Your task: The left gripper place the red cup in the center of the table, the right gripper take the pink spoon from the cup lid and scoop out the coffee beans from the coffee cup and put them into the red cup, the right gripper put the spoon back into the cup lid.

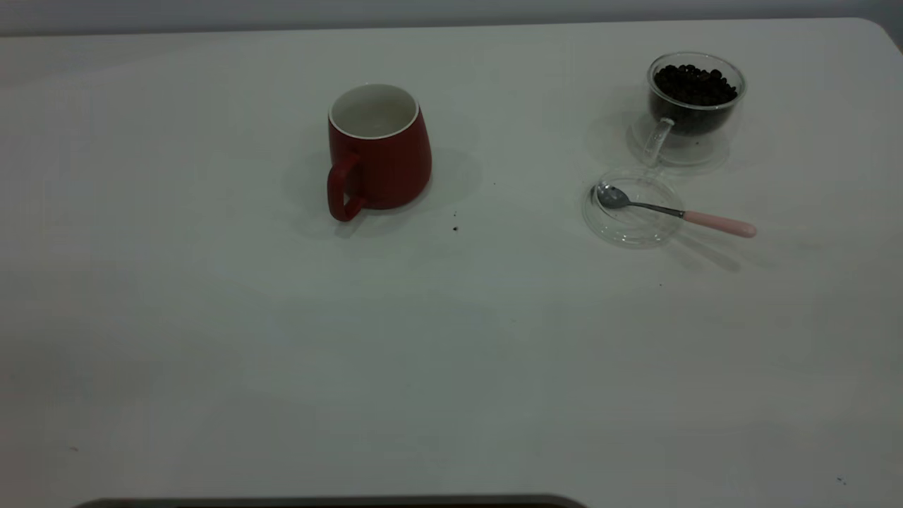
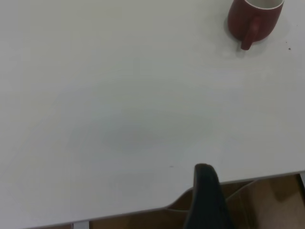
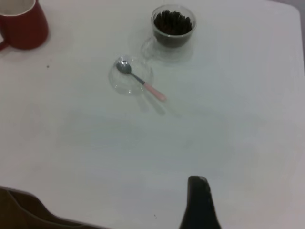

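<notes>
Dark red ceramic mug, the red cup (image 1: 381, 152), white inside, stands upright near the middle of the plain white table (image 1: 282, 339), loop handle toward the camera side, nothing visible in it. Well apart to its right: the coffee cup (image 1: 695, 106), small clear glass with a clear handle, full of dark coffee beans (image 1: 695, 85). Just in front of that, the cup lid (image 1: 633, 207), a round clear glass disc, flat on the table. The pink spoon (image 1: 670, 210) lies with its silver bowl in the lid and its pale pink handle out over the rim to the right. Exterior view shows neither arm. Left wrist view adds the left gripper (image 2: 206, 200), one black finger at the table edge, far from the mug; right wrist view adds the right gripper (image 3: 200, 202), one black finger, well short of the lid and spoon. Jaw state: cannot tell for either, and neither touches anything.
</notes>
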### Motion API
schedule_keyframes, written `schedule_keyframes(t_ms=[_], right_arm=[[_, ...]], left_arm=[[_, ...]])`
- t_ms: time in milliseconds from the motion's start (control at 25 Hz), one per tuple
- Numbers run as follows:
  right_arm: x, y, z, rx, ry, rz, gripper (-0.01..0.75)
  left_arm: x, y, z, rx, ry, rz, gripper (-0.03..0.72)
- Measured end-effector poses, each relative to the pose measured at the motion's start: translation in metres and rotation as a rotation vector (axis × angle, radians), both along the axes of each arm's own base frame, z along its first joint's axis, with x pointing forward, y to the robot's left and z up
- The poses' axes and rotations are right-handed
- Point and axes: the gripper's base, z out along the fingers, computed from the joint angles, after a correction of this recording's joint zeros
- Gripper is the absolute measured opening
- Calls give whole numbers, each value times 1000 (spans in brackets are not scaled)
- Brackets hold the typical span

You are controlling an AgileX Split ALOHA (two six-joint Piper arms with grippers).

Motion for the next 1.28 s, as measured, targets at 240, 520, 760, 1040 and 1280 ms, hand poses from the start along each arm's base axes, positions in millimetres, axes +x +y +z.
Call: schedule_keyframes(t_ms=[240,520,760,1040,1280], right_arm=[[0,0,-1,1,8,-3,585],[0,0,-1,1,8,-3,585],[0,0,-2,0,9,-3,585],[1,-6,-2,23,18,-97,585],[1,-9,-2,39,20,-144,585]], left_arm=[[0,0,0,0,0,0,569],[0,0,0,0,0,0,569],[0,0,0,0,0,0,569],[0,0,0,0,0,0,569],[0,0,0,0,0,0,569]])
